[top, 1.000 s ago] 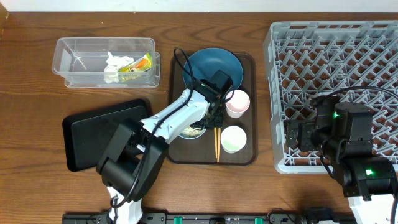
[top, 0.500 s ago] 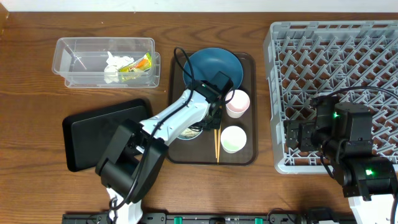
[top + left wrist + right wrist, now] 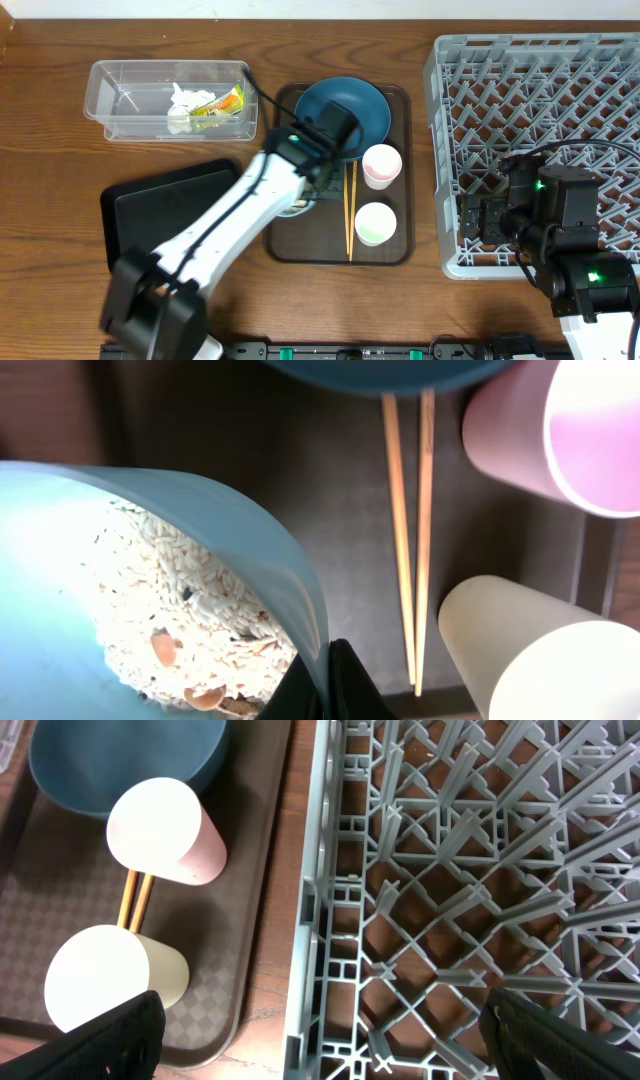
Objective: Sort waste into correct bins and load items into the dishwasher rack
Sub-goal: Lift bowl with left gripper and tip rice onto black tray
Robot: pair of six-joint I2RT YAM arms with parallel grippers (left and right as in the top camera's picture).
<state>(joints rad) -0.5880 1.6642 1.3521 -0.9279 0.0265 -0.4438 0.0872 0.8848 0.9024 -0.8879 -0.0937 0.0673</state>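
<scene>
Overhead, the left arm hides most of the small bowl (image 3: 200,510). The wrist view shows the left gripper (image 3: 322,685) jaws pinching its rim, rice scraps (image 3: 170,600) inside, at the brown tray's (image 3: 392,250) left edge. Close beside it lie two chopsticks (image 3: 410,530), one pink cup (image 3: 560,430) and one white cup (image 3: 520,650), both cut off. The right gripper (image 3: 350,1040) jaws stand spread over the rack's (image 3: 450,870) edge. The tub (image 3: 130,95) holds one tissue (image 3: 183,105) and one wrapper (image 3: 222,102).
</scene>
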